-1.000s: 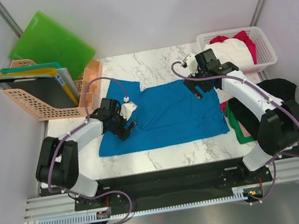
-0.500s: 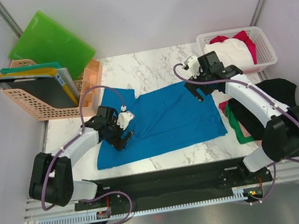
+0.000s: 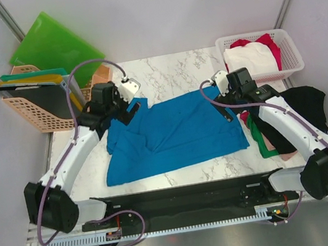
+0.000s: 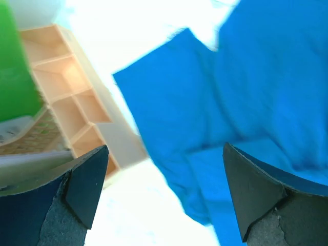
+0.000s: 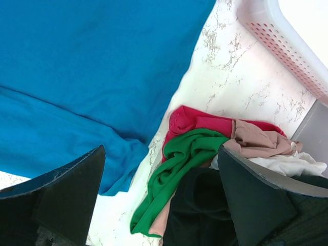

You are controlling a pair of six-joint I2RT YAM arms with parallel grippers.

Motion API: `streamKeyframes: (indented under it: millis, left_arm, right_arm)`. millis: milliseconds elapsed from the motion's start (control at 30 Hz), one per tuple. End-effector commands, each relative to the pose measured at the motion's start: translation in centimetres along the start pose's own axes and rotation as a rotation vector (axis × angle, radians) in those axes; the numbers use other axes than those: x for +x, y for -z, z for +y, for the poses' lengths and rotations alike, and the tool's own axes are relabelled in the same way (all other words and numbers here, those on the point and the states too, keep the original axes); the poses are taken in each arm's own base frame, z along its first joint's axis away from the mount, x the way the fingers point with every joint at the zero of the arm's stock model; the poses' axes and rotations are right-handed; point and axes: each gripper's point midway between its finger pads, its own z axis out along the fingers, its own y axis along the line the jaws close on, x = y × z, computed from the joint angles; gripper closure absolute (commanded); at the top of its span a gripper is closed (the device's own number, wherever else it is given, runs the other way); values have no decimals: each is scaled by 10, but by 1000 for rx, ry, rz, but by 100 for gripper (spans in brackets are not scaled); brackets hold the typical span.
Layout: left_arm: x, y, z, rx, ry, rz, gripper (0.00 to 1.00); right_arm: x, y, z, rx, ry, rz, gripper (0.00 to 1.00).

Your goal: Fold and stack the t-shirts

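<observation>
A bright blue t-shirt [image 3: 184,129] lies spread on the marble table, its left side rumpled and doubled over. My left gripper [image 3: 132,109] hangs open over the shirt's far-left corner; in the left wrist view the blue cloth [image 4: 246,77] lies below the gripper [image 4: 164,149], which holds nothing. My right gripper [image 3: 223,108] is open above the shirt's right edge. In the right wrist view the gripper [image 5: 161,149] is empty over the blue shirt [image 5: 92,66] and a heap of red [image 5: 205,123], green [image 5: 189,154], black [image 5: 205,210] and pale pink [image 5: 256,138] t-shirts.
A white lattice basket [image 3: 289,69] at the back right holds a white shirt [image 3: 251,59] and a red one [image 3: 263,40]. The heap's black shirt [image 3: 304,101] lies at the table's right edge. A peach rack [image 3: 36,121] with folders and a green folder [image 3: 55,46] stand at the back left.
My left gripper has left the shirt's left side and moved up towards the far-left corner; that side now lies rumpled and folded inward. My right gripper has shifted right and nearer.
</observation>
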Motion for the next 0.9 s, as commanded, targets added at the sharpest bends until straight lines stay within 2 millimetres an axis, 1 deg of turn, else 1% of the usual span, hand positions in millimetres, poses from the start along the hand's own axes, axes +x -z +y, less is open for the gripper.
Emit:
streamKeyframes:
  millis: [0, 67, 100, 133, 167, 200, 233, 267, 300, 333, 367, 400, 433, 467, 500, 533, 567, 633, 700, 733, 767, 800, 833, 867]
  left_arm:
    - [-5, -34, 37, -95, -77, 94, 0]
    - [-12, -49, 44, -82, -62, 102, 0]
    - [-19, -67, 47, -64, -57, 108, 0]
    - [-22, -74, 53, -74, -47, 114, 0]
    - [-37, -79, 74, -118, -16, 94, 0]
    - [-29, -99, 74, -100, 3, 128, 0]
    - [-25, -107, 75, -77, 24, 154, 0]
    - [-39, -108, 95, -103, 71, 125, 0]
    - [-29, -125, 92, -72, 95, 152, 0]
    - [-24, -129, 97, -68, 131, 171, 0]
    - [-38, -130, 110, -87, 145, 144, 0]
    - [-37, -136, 110, -68, 162, 147, 0]
    - [-25, -150, 108, -51, 175, 180, 0]
    - [-28, -153, 119, -61, 195, 184, 0]
    - [-24, -157, 121, -55, 207, 200, 0]
    - [-3, -172, 115, -30, 229, 262, 0]
    - [-9, -173, 124, -41, 234, 251, 0]
    - [3, -184, 121, -26, 242, 286, 0]
    - [19, -195, 111, 2, 246, 332, 0]
    - [21, -198, 103, 36, 254, 330, 0]
    - [30, -201, 95, 62, 261, 349, 0]
    - [30, -201, 85, 108, 271, 338, 1]
    - [31, -201, 78, 135, 284, 334, 1]
    - [35, -199, 69, 162, 294, 342, 2]
  right_arm:
    - [-2, 3, -7, 46, -12, -25, 2]
    - [-1, -1, -6, 39, -18, -22, 2]
    - [-1, -3, -5, 36, -18, -16, 2]
    - [-1, -4, -4, 34, -19, -16, 2]
    - [-1, -6, -4, 31, -19, -12, 2]
    - [-1, -7, -4, 30, -18, -10, 2]
    - [0, -9, -3, 28, -18, -8, 2]
    - [0, -9, -3, 27, -17, -10, 2]
    - [-1, -10, -3, 26, -12, -12, 2]
    - [1, -11, -2, 26, -12, -12, 2]
    - [2, -13, -1, 25, -12, -9, 2]
    - [2, -13, 0, 23, -14, -11, 2]
    - [7, -16, 2, 18, -12, -2, 2]
    - [6, -18, 2, 18, -14, -7, 2]
    - [8, -19, 3, 17, -15, -4, 2]
    - [11, -22, 5, 14, -16, 3, 2]
    - [11, -23, 5, 14, -18, 3, 2]
    - [14, -25, 6, 14, -18, 6, 2]
    - [15, -26, 6, 18, -16, 5, 2]
    - [16, -27, 5, 22, -13, 8, 2]
    - [18, -29, 5, 27, -11, 13, 2]
    - [20, -29, 4, 33, -7, 18, 2]
    - [23, -32, 5, 32, -3, 27, 2]
    - [25, -33, 6, 32, -5, 34, 2]
